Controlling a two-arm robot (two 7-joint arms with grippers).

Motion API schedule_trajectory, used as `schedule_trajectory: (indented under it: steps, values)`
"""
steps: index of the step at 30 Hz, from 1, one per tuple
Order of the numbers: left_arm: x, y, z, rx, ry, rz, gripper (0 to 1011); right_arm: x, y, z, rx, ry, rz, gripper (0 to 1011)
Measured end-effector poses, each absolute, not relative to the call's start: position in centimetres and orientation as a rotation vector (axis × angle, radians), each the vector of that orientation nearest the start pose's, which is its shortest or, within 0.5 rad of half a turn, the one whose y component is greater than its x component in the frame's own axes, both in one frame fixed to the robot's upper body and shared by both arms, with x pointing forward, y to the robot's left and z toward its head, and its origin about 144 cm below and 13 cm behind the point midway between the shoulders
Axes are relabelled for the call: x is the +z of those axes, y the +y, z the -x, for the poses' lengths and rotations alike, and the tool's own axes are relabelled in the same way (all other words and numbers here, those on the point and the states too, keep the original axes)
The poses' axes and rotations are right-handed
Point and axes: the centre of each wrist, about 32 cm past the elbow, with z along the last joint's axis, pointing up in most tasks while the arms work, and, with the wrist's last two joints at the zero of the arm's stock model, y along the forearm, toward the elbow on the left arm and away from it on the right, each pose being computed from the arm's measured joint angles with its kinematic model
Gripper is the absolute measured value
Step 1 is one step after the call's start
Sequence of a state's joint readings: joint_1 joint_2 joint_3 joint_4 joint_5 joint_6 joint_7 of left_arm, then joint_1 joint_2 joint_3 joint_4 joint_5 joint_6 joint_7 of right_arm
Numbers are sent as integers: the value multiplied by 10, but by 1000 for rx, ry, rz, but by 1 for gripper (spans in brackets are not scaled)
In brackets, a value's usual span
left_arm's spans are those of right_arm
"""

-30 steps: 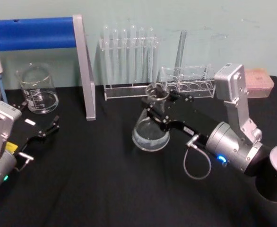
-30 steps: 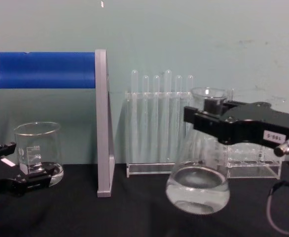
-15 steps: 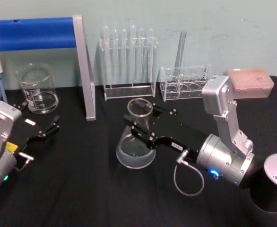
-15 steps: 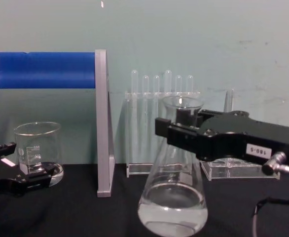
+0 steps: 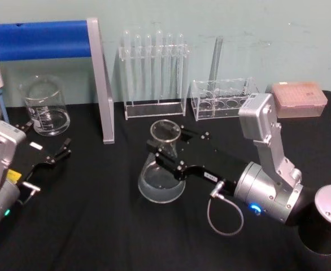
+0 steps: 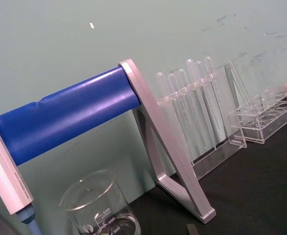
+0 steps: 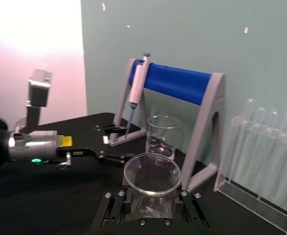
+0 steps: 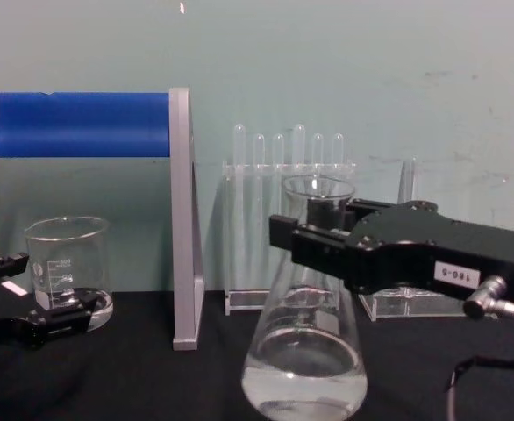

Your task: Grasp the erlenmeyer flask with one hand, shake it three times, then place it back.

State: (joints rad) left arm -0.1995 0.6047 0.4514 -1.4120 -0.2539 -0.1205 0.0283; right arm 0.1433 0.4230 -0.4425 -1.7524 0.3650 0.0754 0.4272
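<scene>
Two grippers. Left gripper (image 5: 51,157) parked, fingers spread, near glass beaker (image 5: 44,107). Erlenmeyer flask (image 5: 161,182) mid-table, upright, base low; table contact unclear. Right gripper (image 5: 166,145) clenched on flask neck. Judged: shaking. Next: keep hold, lift and swing right.

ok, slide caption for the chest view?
Right gripper holds the erlenmeyer flask upright by its neck before the test tube rack; left gripper sits open near the beaker.

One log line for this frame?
right hand: shut on erlenmeyer flask neck | flask: upright | left hand: open, parked by beaker
</scene>
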Motion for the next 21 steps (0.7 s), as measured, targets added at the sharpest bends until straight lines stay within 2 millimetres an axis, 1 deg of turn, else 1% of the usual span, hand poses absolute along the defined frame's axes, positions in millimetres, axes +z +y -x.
schedule_trajectory:
  steps: [11,21]
  values:
    - [1140,310,-489,1248,-285,-304,1001,1208,-213,-476,-777,-109,32,453]
    - [1140,310,-489,1248,-285,-304,1001,1211,-237,-493,-913,-120,30,453]
